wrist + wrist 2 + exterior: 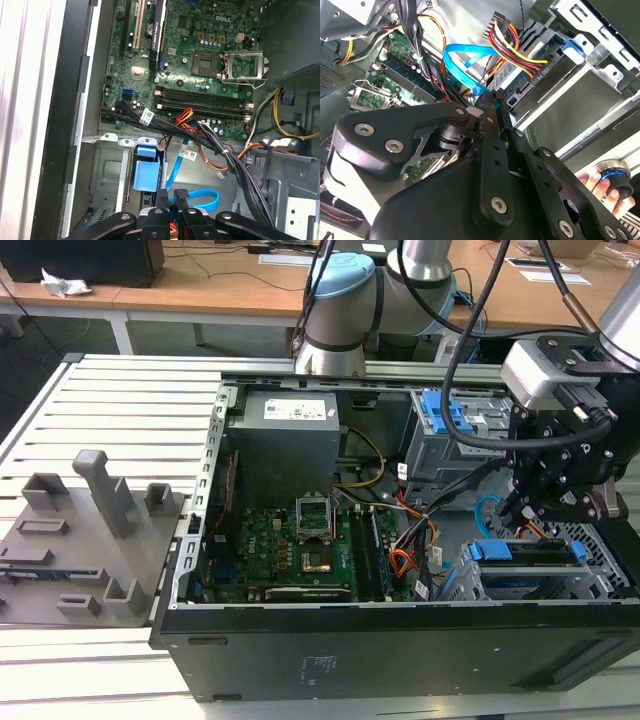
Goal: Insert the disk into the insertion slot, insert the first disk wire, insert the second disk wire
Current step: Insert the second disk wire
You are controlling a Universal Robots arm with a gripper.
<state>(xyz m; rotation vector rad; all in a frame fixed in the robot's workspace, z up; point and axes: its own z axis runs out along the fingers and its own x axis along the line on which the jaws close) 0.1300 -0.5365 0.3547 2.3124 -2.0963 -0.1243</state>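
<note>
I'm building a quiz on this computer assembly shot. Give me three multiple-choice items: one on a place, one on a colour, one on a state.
1. Where is the disk?
A. On the grey fixture plate
B. In the insertion slot
C. On top of the power supply

2. What colour is the cable looping beside the gripper?
A. Light blue
B. Green
C. White

3. How is the computer case?
A. Closed
B. Open, with the motherboard exposed
C. Wrapped in foil

Answers:
1 B: the disk sits inside the perforated insertion slot at the exterior view's right.
2 A: the second disk wire curls next to the gripper.
3 B: the computer case has no side panel and shows the motherboard.
</note>
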